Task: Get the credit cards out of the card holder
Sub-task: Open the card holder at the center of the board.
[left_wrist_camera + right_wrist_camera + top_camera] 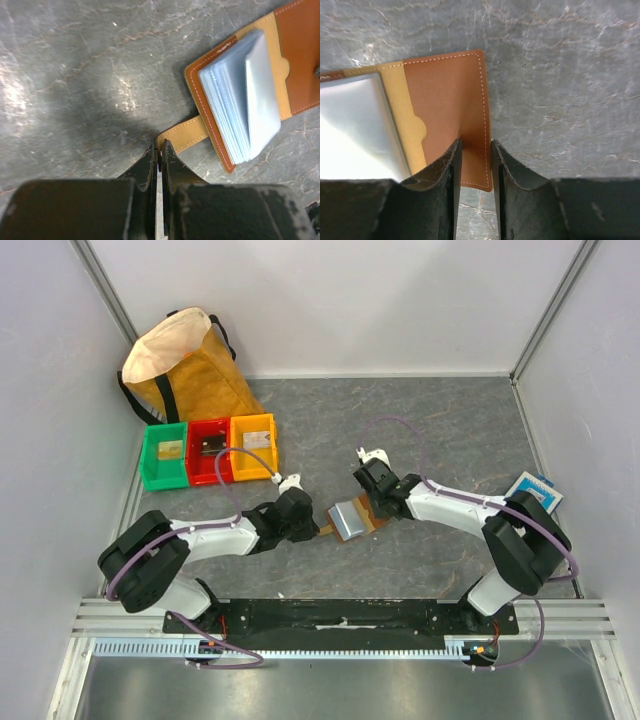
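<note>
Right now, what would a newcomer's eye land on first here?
The open brown leather card holder at mid-table, its stack of pale plastic sleeves fanned up. The left pincer is shut on its tan strap, while the right pincer straddles the opposite flap's edge, jaws apart. Far left sits a row of green, red and yellow plastic bins.

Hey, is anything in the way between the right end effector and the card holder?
Nothing visible. The right end effector straddles the brown flap edge of the card holder, its fingers apart. The left end effector is shut on the strap at the other side.
</note>
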Motion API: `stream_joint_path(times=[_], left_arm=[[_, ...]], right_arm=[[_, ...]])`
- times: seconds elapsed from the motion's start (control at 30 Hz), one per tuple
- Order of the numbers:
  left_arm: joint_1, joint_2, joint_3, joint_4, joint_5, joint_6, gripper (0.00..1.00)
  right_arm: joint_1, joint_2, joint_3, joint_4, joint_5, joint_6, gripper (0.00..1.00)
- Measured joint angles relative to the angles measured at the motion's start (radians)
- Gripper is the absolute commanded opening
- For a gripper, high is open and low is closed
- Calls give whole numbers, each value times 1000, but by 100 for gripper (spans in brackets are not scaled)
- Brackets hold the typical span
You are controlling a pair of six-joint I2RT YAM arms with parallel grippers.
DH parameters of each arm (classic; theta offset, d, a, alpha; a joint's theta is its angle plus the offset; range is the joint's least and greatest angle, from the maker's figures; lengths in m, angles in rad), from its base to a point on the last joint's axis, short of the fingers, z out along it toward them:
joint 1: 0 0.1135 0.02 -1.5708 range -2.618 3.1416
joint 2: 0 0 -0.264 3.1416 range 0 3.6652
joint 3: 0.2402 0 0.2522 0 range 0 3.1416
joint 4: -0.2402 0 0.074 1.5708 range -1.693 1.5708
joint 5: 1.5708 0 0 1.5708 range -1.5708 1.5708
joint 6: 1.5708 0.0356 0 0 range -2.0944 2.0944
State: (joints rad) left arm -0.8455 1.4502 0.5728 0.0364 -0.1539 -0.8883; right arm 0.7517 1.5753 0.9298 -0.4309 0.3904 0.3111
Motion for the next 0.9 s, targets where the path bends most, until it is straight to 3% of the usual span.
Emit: stream_joint_path(times=[0.17,0.43,0.57,0.67,0.73,0.9], left_arm=[[49,0,18,-41,2,36,2],[78,27,81,-134,-6,89,6],[82,32,107,-182,-30,106,25],[84,26,126,-227,-39,120,54],[86,1,136,-255,-47,131,65],[87,-80,206,-311,-45,146,69]], right_arm=[[-9,50,-40,32,-32,15,49],[-8,40,-60,85,-57,28,44],[-5,40,-69,118,-76,40,43],[0,40,-73,129,-77,42,43],[0,40,-73,129,-76,44,42],[10,39,-75,132,-65,47,41]])
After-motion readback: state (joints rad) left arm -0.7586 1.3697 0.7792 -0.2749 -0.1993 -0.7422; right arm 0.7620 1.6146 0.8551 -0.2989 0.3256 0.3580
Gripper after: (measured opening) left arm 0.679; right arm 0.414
